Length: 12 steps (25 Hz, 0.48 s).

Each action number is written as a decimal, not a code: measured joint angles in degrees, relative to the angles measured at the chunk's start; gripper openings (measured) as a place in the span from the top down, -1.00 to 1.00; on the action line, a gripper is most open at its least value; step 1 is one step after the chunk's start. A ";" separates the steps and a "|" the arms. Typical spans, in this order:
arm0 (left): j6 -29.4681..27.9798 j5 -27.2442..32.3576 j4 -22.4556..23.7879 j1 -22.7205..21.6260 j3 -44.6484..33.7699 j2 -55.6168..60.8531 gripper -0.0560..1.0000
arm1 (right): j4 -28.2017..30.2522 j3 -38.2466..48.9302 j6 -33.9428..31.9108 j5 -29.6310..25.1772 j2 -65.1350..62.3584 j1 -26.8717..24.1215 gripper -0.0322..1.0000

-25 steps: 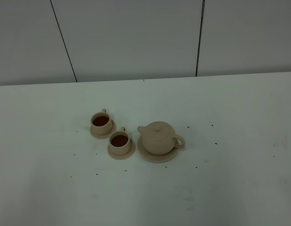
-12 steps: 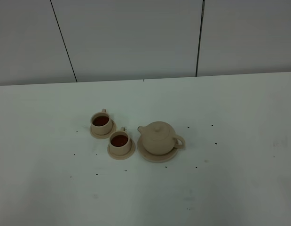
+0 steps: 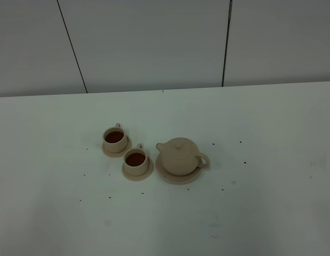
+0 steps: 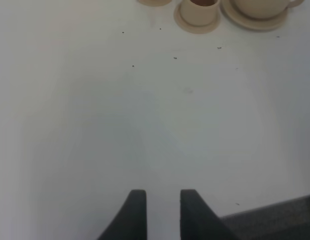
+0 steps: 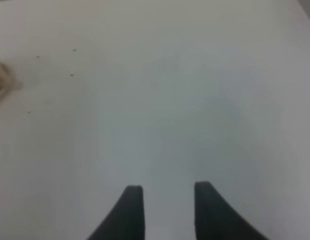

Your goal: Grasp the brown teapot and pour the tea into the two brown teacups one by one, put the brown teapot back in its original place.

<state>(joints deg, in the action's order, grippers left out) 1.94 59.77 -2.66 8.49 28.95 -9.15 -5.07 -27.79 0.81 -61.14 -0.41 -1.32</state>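
On the white surface (image 3: 271, 160) I see 2 teacups (image 3: 114, 137) (image 3: 136, 159) holding tea on small saucers, left of the teapot (image 3: 180, 156) on its wide saucer (image 3: 178, 177). Left end effector (image 4: 162, 196) and right end effector (image 5: 167, 192) hang apart, empty.

brown teapot (image 3: 180, 156) and its large saucer (image 3: 178, 175) in the same place, picture slightly darker

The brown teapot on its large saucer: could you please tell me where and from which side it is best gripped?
Probably by its loop handle, coming from the right of the exterior high view. The brown teapot stands upright on its saucer, handle pointing right and spout left toward the two brown teacups, so the right side is unobstructed. The rounded body looks too wide to pinch.
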 joint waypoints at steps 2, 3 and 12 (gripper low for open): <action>0.00 0.00 0.00 0.00 0.00 0.00 0.44 | -0.06 0.00 0.00 0.00 0.00 0.00 0.47; 0.00 0.00 0.00 0.00 0.00 0.00 0.44 | -0.06 0.00 0.05 0.00 0.00 0.00 0.47; 0.00 0.00 0.00 0.00 0.00 0.00 0.44 | -0.11 0.00 0.05 0.00 0.00 0.00 0.47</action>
<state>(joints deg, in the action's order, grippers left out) 1.94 59.77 -2.66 8.49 28.95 -9.15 -5.18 -27.79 0.86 -61.14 -0.41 -1.32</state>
